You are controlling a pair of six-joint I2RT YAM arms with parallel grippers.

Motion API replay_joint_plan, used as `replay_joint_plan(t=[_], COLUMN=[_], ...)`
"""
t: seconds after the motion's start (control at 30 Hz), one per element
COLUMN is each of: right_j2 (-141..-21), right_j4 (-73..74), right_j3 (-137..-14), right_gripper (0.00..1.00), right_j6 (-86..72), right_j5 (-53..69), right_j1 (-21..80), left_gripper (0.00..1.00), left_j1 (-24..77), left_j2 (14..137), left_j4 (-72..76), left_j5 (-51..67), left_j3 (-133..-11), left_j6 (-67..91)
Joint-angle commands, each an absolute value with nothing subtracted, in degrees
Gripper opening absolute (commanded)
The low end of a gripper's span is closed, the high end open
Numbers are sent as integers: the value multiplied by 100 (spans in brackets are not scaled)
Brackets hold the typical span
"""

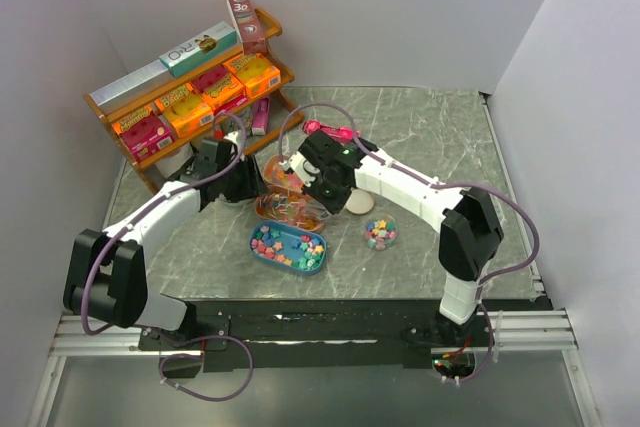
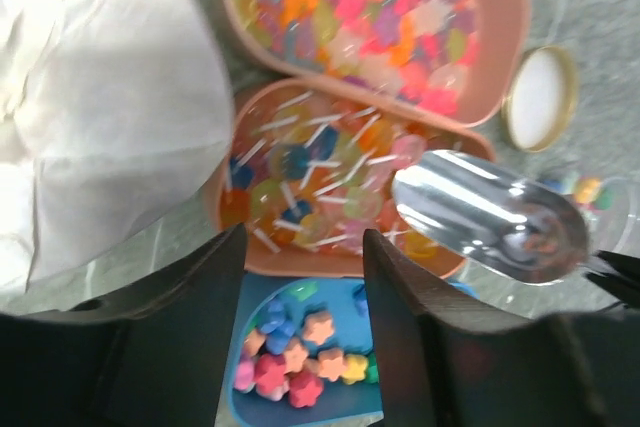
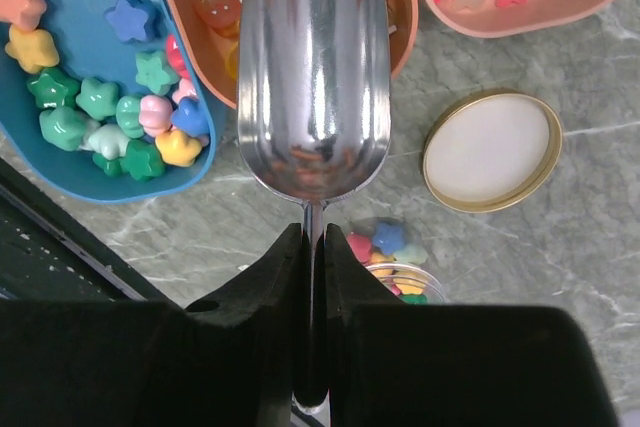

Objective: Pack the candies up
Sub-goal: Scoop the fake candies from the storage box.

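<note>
Right claw [image 3: 313,247] is pinched tight on the scoop [image 3: 313,77] handle, and the handle's end is in view just above the frame bottom. The scoop bowl hangs over the orange tray [image 3: 403,17]. It looks empty to me, just reflections.

Left claw [image 2: 303,247] is spread with nothing between the fingers, hovering above the orange and blue trays.

Candies [image 3: 110,112] sit loose in the blue tray [image 3: 85,47]. There are a few more in the small clear jar [image 3: 392,252], half hidden under my right claw. A gold lid [image 3: 490,152] lies flat beside the jar.

A white thing [image 2: 110,107] on the left wrist cam is blurred, so I can't tell what it is. From above, both claws leave most of the orange tray in view.
</note>
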State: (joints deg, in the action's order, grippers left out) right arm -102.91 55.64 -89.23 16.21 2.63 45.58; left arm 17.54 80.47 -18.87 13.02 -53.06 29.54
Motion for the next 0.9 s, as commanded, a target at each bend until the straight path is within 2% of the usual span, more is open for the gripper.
replay_joint_plan(t=[0.0,0.3,0.6,0.87], right_j2=[-10301,-10318,-10705,-11091], right_j4=[5914,6284,6249,5880], right_j3=[-9369,-9466,-9694,-9835], right_gripper=[0,0,0,0], right_j6=[1688,1766,1916,2004], right_j5=[-210,-378,-281,-150], right_j1=[4658,4763,4860,4975], left_gripper=[53,49,33,26], left_j1=[1758,1793,1881,1890], left_j2=[7936,8314,8657,8789], left_j4=[-1854,-1960,-2206,-2250], left_j5=[1073,887,589,633], left_j3=[-5151,-5203,-5256,-5265], left_j6=[2909,3032,3217,3287])
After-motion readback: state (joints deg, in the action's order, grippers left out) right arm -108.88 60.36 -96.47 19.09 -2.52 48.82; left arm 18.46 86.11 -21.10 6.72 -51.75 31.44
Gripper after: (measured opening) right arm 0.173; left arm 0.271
